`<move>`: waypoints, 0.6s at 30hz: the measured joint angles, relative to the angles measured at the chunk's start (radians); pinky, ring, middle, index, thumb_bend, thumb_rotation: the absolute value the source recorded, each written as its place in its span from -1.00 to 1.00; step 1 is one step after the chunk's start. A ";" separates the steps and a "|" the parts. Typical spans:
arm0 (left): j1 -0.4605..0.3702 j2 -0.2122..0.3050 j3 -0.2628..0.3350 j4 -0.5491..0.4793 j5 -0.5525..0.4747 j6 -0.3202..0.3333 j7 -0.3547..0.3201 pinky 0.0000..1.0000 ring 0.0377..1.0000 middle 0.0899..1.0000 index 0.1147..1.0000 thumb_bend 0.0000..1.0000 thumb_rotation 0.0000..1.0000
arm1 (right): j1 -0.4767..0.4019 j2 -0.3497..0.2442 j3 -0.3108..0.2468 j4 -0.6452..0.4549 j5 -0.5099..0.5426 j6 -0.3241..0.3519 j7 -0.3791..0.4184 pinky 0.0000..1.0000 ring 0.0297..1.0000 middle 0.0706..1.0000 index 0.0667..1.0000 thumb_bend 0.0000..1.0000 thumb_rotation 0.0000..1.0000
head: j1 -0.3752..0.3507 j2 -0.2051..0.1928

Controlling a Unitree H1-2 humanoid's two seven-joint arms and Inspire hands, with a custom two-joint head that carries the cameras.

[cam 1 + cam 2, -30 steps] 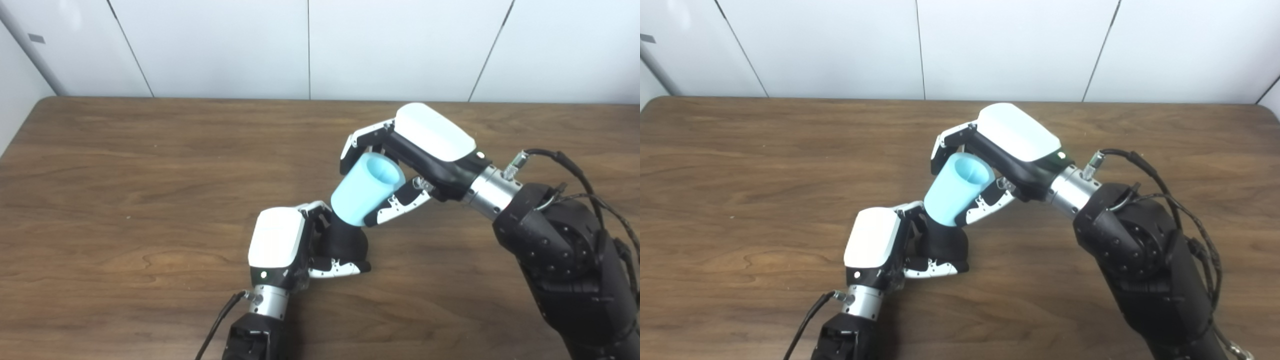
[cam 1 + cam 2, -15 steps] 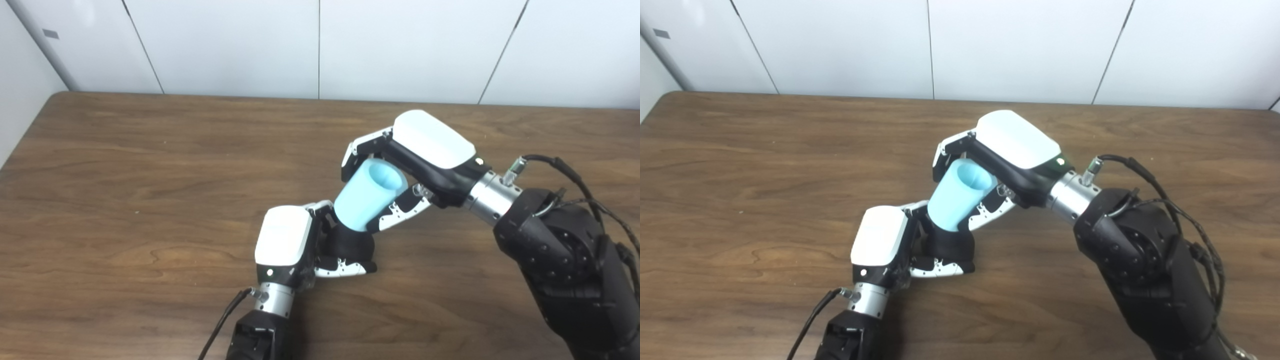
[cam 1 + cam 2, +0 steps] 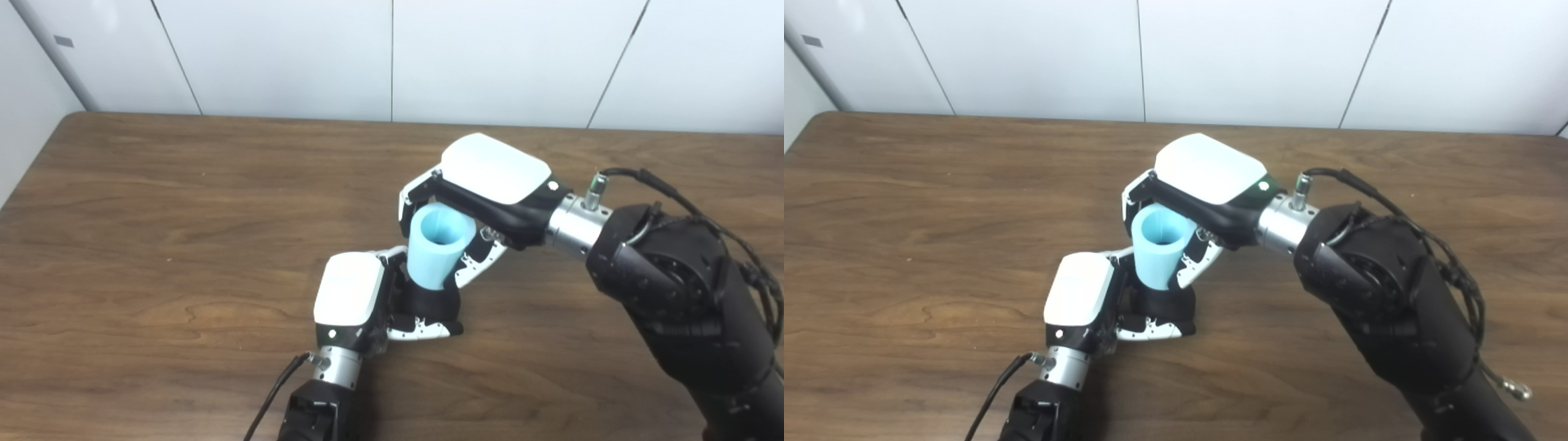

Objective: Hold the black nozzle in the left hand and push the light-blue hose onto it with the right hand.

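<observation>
- Nearest to us, our left hand is resting low on the wooden table, and its fingers are closing around the black nozzle, which is standing with its top end pointing up.
- Just above it, the light-blue hose is sitting almost upright on the nozzle, its lower end touching or covering the nozzle's top; how deep it is going we cannot tell.
- Behind and above, our right hand is gripping the hose near its open upper rim, with fingers on the far side and thumb on the near side.
- We are judging that the pushing step is now in progress. For the next move we are needing a straight downward press along the nozzle's axis, while the left hand is keeping the nozzle steady against tipping.
</observation>
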 measured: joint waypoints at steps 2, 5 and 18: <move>0.000 0.000 -0.002 0.000 0.003 0.000 -0.002 -0.31 -0.18 -0.33 -0.12 0.04 -1.00 | -0.011 -0.005 0.002 0.001 0.004 -0.006 0.013 -0.53 -0.37 -0.17 0.02 0.02 -1.00 | -0.002 0.002; -0.001 0.000 -0.005 0.000 0.008 0.002 -0.005 -0.31 -0.21 -0.23 -0.15 0.05 -1.00 | -0.022 -0.009 0.002 0.002 0.006 -0.008 0.036 -0.49 -0.36 -0.15 0.02 0.02 -1.00 | -0.003 0.000; -0.001 -0.002 -0.005 0.000 0.014 0.003 -0.010 -0.24 -0.12 -0.32 -0.12 0.04 -1.00 | -0.019 -0.019 -0.016 0.023 0.028 -0.043 0.039 -0.34 -0.17 0.12 0.24 0.05 -1.00 | 0.000 0.002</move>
